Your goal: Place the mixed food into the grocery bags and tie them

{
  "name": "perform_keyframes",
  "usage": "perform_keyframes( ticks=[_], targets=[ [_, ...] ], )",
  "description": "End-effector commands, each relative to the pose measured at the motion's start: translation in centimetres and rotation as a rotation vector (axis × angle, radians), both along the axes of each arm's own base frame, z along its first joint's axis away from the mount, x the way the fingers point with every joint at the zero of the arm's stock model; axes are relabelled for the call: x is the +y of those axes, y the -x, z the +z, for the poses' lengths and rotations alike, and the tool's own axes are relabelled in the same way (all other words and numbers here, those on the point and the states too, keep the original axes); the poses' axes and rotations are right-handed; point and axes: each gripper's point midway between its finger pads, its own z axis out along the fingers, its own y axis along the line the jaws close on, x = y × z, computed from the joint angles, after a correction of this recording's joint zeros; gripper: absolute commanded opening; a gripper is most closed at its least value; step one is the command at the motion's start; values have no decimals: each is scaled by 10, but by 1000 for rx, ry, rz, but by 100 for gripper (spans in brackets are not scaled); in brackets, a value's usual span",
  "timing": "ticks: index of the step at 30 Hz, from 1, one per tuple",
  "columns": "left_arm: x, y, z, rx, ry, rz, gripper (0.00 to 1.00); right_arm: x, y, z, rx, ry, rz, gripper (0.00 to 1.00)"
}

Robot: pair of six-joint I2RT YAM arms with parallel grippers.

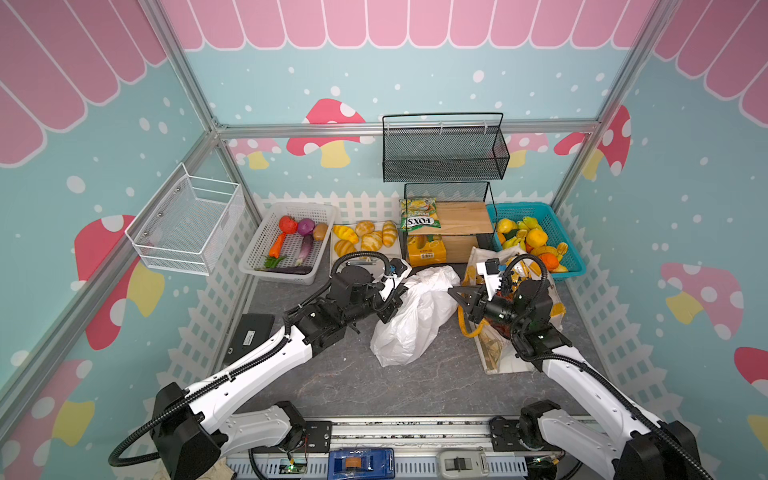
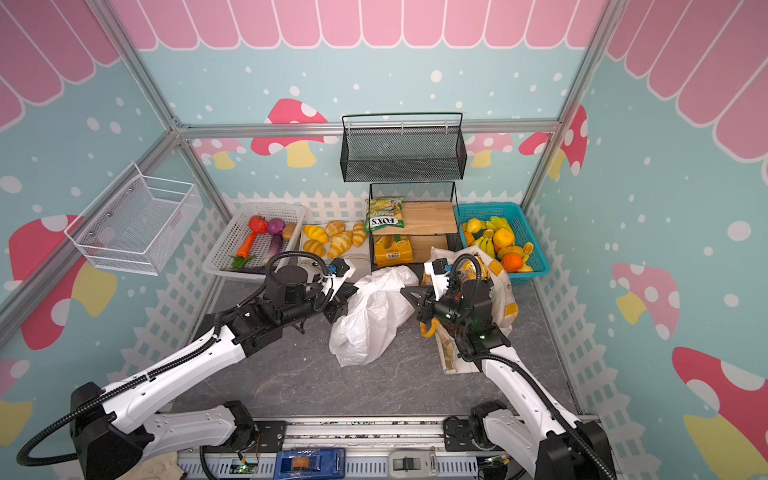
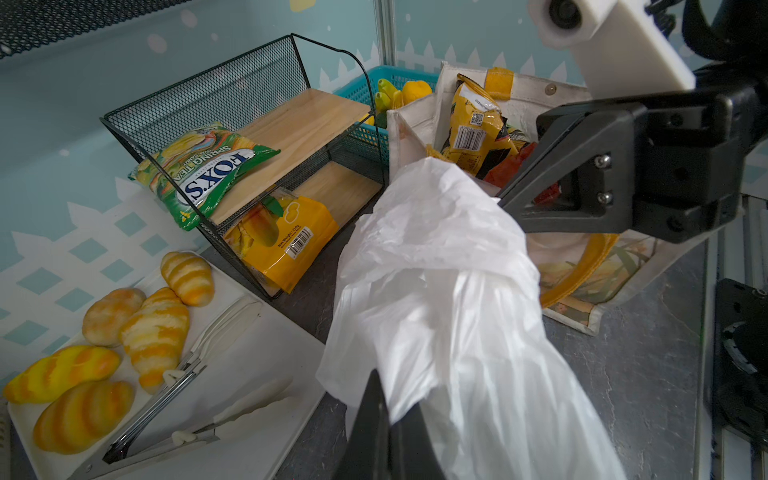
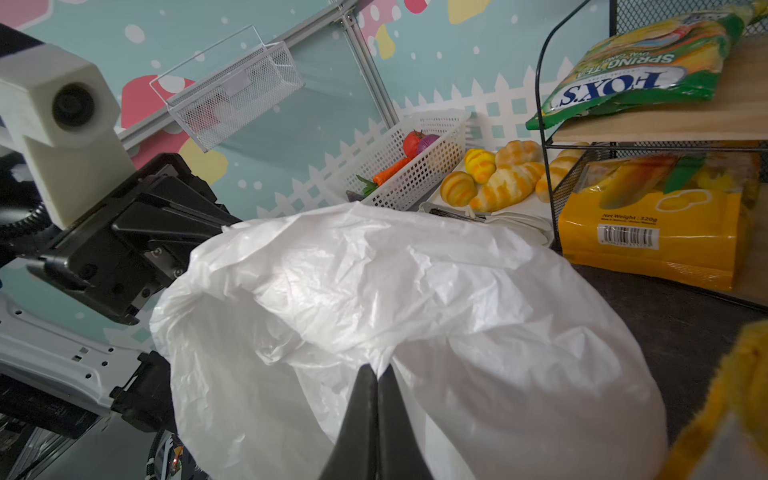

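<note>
A crinkly white plastic bag [image 1: 415, 316] [image 2: 370, 320] lies mid-table. My left gripper [image 1: 404, 287] [image 3: 384, 399] is shut on its left upper edge, and my right gripper [image 1: 451, 291] [image 4: 377, 374] is shut on a fold at its right upper edge. What is inside the bag is hidden. Behind the right arm stands the off-white tote [image 1: 498, 357] [image 3: 415, 124] with yellow handles, holding a black-and-yellow packet [image 3: 473, 120] and a red packet [image 3: 507, 170]. In the white basket [image 1: 255, 253] at the back left lie a carrot [image 1: 277, 245], a purple onion [image 1: 306, 227] and a green piece [image 1: 274, 262].
A black wire rack carries the FOX'S packet [image 1: 419, 218], with a yellow packet [image 1: 426, 249] under it. Bread rolls [image 1: 365, 241] and tongs [image 3: 174, 382] lie on a white tray. A teal fruit basket [image 1: 557, 224] stands back right. Wire baskets hang on the left wall [image 1: 187, 224] and rear wall [image 1: 444, 149].
</note>
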Motion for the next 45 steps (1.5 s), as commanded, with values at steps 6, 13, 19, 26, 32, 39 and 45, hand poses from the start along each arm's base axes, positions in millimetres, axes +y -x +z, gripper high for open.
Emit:
perform_keyframes(
  ticks=[6,13,19,26,32,39,45],
  targets=[
    [26,-13,14,-27,-7,131,0,-36,-20,0,-29,171,-233,0],
    [47,-16,-1,14,-59,204,0,-64,-30,-8,-33,309,-391,0],
    [81,-20,-19,75,-78,317,0,-87,-33,-18,-28,412,-501,0],
    [117,-11,-66,211,-131,432,0,-97,-34,-37,-4,482,-549,0],
    [145,-1,-85,266,-150,508,0,-107,-33,-50,3,546,-593,0],
    [138,6,-80,281,-119,451,0,-68,-25,-29,-115,486,-439,0],
    [95,8,-29,253,142,273,0,-25,-1,14,-297,339,-246,0]
  ],
)
